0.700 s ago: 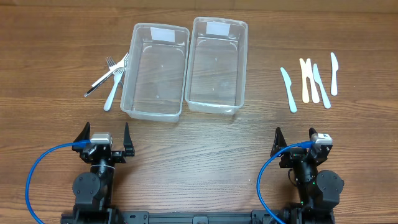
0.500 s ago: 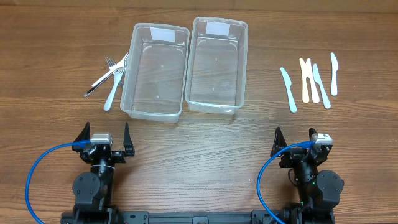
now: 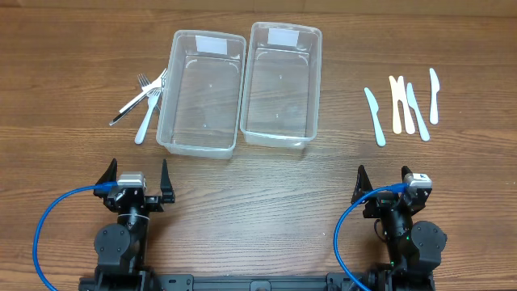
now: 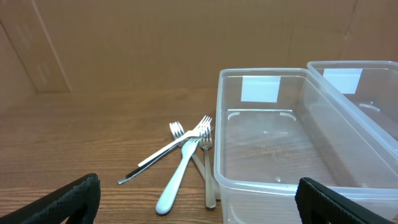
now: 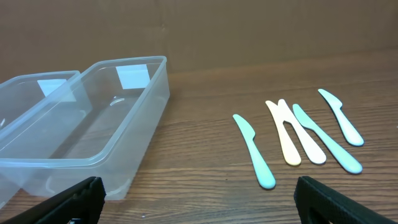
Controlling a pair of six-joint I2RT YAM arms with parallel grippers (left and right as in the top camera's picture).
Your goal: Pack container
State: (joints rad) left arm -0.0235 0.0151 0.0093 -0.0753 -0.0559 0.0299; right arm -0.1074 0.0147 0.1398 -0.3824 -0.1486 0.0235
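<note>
Left arm: folded low at the near left edge of the brown wooden table (image 3: 258, 190), a blue cable (image 3: 48, 230) looping from it.
Left gripper (image 3: 137, 170): pointing toward the far edge, jaws spread wide, holding nothing.
Forks: a loose crossed pile of metal and white plastic forks (image 3: 144, 101), just left of the left tub.
Left tub: clear rectangular plastic container (image 3: 167, 105), near the far edge at table centre, its wall against the right tub.
Right tub: matching clear plastic container (image 3: 316, 81).
Labels: a blank white sticker at each tub's far end; no readable writing.
Knives: pale blue, cream and white plastic knives (image 3: 401, 105) in a row, well right of the tubs.
Right gripper (image 3: 383, 174): near right edge, jaws wide apart, empty.
</note>
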